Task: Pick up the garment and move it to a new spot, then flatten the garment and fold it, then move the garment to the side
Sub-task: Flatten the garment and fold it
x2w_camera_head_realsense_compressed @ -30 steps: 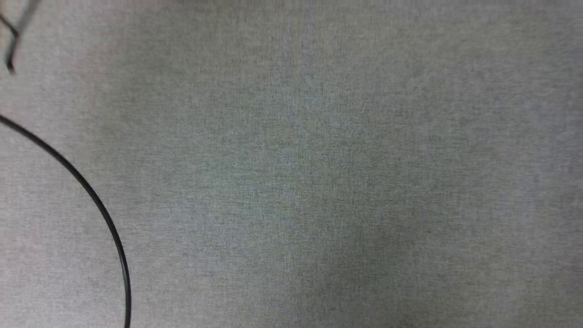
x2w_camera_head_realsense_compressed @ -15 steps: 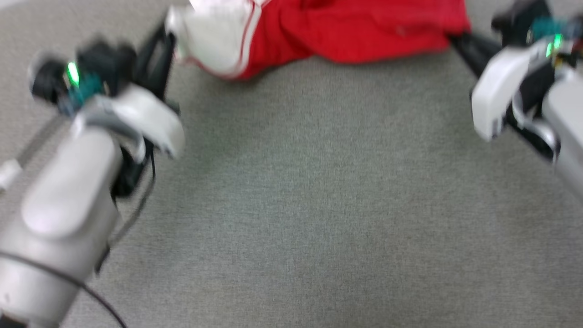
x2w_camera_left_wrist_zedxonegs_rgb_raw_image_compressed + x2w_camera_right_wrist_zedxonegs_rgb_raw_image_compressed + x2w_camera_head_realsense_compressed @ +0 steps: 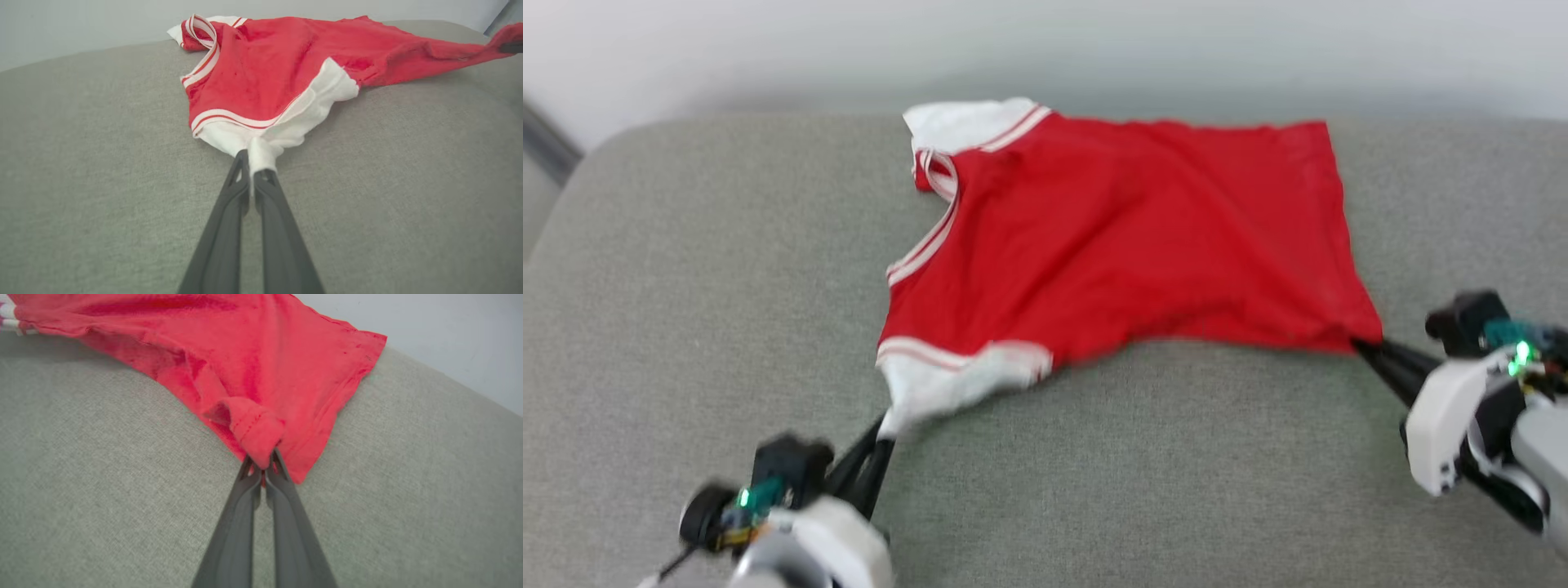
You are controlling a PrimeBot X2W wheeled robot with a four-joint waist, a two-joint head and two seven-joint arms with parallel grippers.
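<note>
The garment (image 3: 1127, 237), a red jersey T-shirt with white sleeves and striped trim, lies spread on a grey cushioned surface (image 3: 727, 269), plain red face up. My left gripper (image 3: 882, 437) is shut on the near white sleeve (image 3: 265, 151) at the lower left. At the right, my right gripper (image 3: 1364, 347) is shut on the near red hem corner (image 3: 257, 437). The cloth stretches between the two grips. The collar (image 3: 200, 32) points left and the far sleeve (image 3: 964, 122) lies at the back.
The grey cushion's rounded back-left corner (image 3: 596, 147) and back edge meet a pale wall (image 3: 1094, 49). Bare cushion fabric lies in front of the garment, between the two arms (image 3: 1135, 474).
The head camera has swung up from bare grey surface to the whole garment. Both grippers stay shut on the garment.
</note>
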